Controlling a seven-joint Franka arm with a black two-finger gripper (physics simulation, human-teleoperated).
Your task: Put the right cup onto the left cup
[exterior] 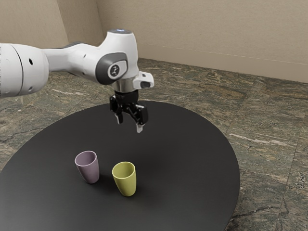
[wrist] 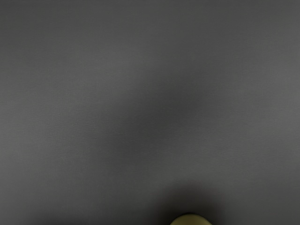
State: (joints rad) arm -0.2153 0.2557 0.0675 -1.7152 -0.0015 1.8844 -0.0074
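Hovering over dark round bench [exterior: 192, 159] with fingers [exterior: 139, 128] spread apart, released, higher than both cups. Seeing yellow-green cup [exterior: 126, 186] standing upright on bench, slightly left of exterior view's centre; glimpsing part of it in wrist view too. Seeing mauve cup [exterior: 90, 171] standing upright near it, not touching. Showing round emblem [exterior: 115, 71] on white arm [exterior: 122, 50], lettering too small to read.

Two cups [exterior: 88, 168], one table [exterior: 187, 159].
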